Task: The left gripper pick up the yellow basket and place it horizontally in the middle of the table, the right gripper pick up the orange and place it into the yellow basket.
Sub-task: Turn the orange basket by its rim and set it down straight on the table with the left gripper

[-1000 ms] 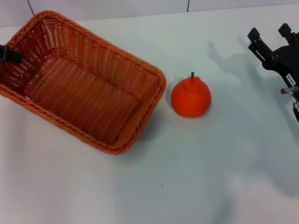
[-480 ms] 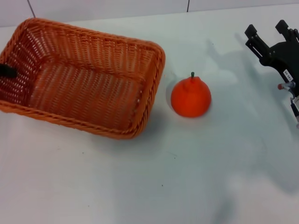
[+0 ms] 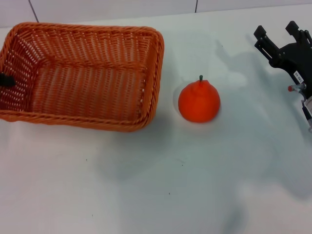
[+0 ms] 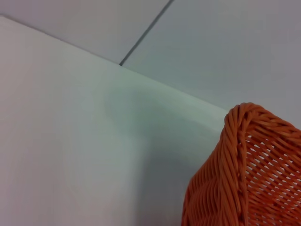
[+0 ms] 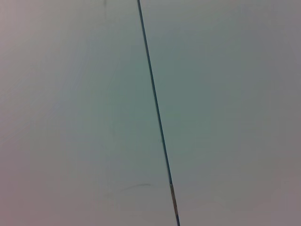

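The basket [image 3: 87, 90], orange-brown wicker, is held level just above the white table at the far left with its long side across the view; it is empty. One black finger of my left gripper [image 3: 6, 79] shows inside the basket's left wall, gripping that wall. A corner of the basket also shows in the left wrist view [image 4: 244, 174]. The orange [image 3: 199, 101] stands upright on the table just right of the basket, apart from it. My right gripper [image 3: 277, 30] is open and empty at the far right, well away from the orange.
The white table [image 3: 161, 185] stretches in front of the basket and the orange. A wall with a dark seam [image 3: 196, 6] runs along the back. The right wrist view shows only a pale surface with a dark line [image 5: 157, 117].
The basket has turned from a diagonal lie to level across the table, carried by my left gripper. The orange has stayed put. My right gripper has barely shifted.
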